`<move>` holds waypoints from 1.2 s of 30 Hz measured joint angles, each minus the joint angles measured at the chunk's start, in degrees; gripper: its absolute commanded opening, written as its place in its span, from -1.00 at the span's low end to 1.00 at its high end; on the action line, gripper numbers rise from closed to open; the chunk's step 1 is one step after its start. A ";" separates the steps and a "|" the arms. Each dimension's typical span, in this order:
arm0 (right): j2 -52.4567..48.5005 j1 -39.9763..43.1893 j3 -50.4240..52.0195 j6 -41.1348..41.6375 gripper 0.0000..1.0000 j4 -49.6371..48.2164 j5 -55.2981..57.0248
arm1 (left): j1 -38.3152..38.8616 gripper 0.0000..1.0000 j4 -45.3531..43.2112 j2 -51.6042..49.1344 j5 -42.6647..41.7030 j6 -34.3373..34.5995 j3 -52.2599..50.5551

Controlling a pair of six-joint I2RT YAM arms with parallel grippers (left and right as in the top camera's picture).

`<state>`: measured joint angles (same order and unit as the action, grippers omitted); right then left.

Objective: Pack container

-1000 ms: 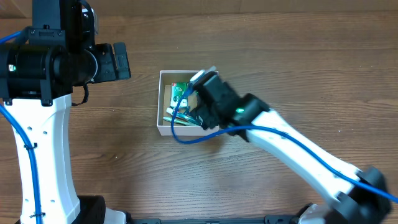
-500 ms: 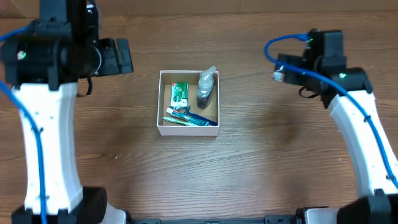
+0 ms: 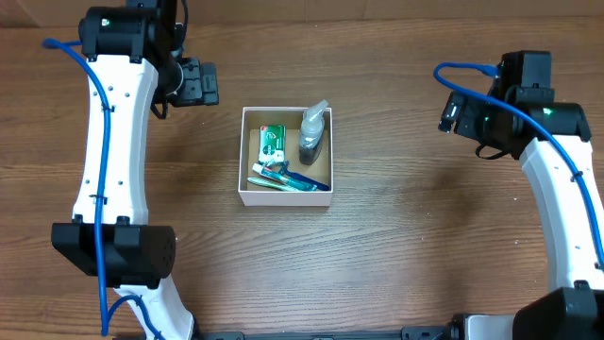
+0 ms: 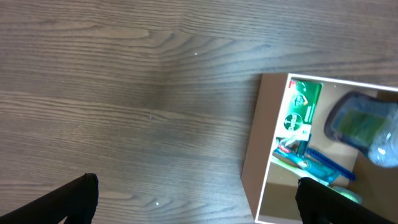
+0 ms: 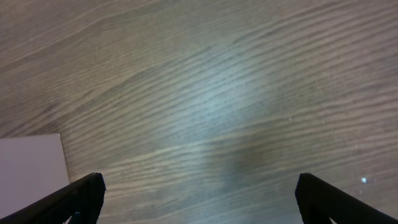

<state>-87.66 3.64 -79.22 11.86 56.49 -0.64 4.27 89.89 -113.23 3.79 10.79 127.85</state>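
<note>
The container (image 3: pixel 283 198) is sitting mid-table, a little nearer the far edge. Both tools are hanging empty with fingers spread wide, the left gripper (image 4: pixel 198 200) toward the far-left corner and the right gripper (image 5: pixel 202 198) toward the right edge. Inside, a clear rounded bottle (image 3: pixel 311 137) is leaning, its cap poking over the rim. A low-swinging arm could be catching it and dragging the light cardboard across the smooth wood. A glossy green packet (image 3: pixel 272 142) and slim blue toothbrush (image 3: pixel 288 179) are lying flat.

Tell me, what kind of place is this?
Probably a robot lab workbench: a white left arm and right arm stand at a wooden table, with one cardboard container holding toiletries.
</note>
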 measured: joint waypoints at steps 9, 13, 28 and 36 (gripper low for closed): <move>21.00 -5.14 7.39 1.44 1.00 -0.63 3.45 | 7.82 1.00 -1.64 11.43 0.11 -0.90 -4.55; 31.23 -10.88 13.20 1.75 1.00 -0.94 5.16 | 10.86 1.00 -5.95 25.18 0.17 -0.85 -14.67; 40.59 -20.17 37.51 14.62 1.00 -3.26 8.83 | 13.66 1.00 -25.77 80.26 -1.68 -0.15 -66.51; 36.33 -20.20 37.73 17.57 1.00 -3.34 6.86 | 13.66 1.00 -26.88 85.05 0.17 0.00 -70.34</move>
<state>-51.33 -16.56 -41.50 29.43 53.15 6.22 17.93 63.00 -28.18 3.97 10.79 57.52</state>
